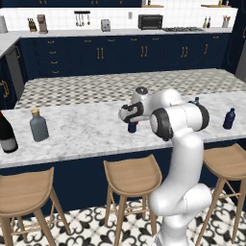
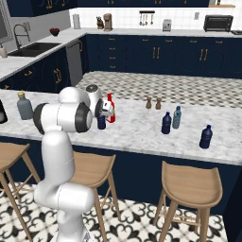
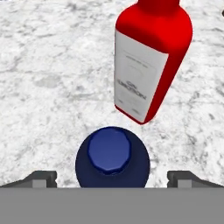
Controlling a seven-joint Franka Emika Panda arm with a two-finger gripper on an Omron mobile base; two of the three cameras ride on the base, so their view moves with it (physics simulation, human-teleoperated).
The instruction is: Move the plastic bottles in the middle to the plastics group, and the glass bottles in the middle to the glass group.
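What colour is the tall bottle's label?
White, on the red bottle; clearest in the hand view.

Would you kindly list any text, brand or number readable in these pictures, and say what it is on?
Red bottle, white label: several lines of grey print, too blurred to read.
Wine bottle, white label: too small to read.
Navy bottle: no text visible on its cap or shoulders.
Nothing else carries readable text.

Navy bottle [image 3: 112,158], red white-labelled bottle [image 3: 151,57], marbled counter [image 3: 48,74].
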